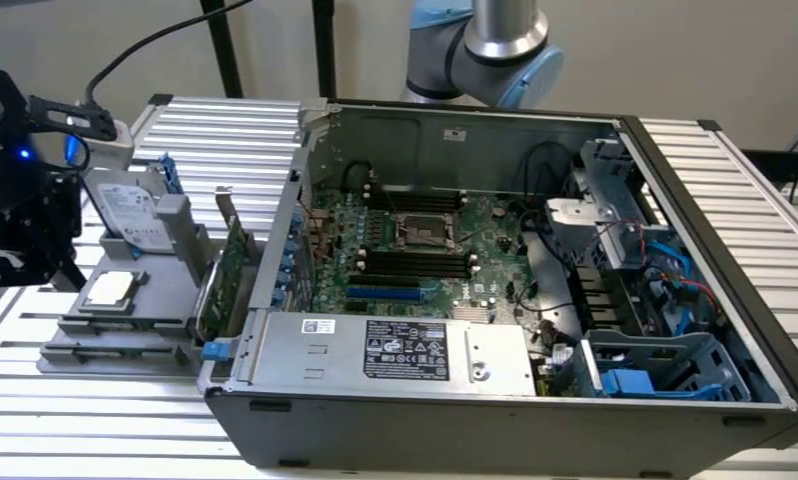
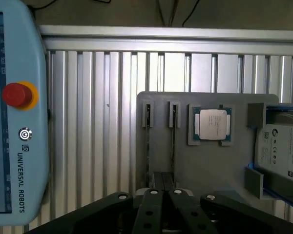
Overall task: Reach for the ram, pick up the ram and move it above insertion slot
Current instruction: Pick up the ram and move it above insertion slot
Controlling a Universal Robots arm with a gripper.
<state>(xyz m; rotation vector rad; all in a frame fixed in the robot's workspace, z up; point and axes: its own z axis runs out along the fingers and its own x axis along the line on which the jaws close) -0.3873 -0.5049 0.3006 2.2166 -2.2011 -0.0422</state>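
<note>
My gripper hangs over the near end of a grey parts fixture. Its two dark fingers stand close together with a narrow gap and nothing between them. Just ahead of them, two narrow slots run along the fixture, each with a thin dark edge in it. I cannot tell whether either edge is the ram. In the exterior view the black gripper is at the far left beside the fixture. The dark insertion slots lie on the motherboard inside the open case.
The fixture also carries a processor chip, a hard drive and an upright green expansion card. A teach pendant lies on the ribbed aluminium table. The open computer case has a power supply at its front.
</note>
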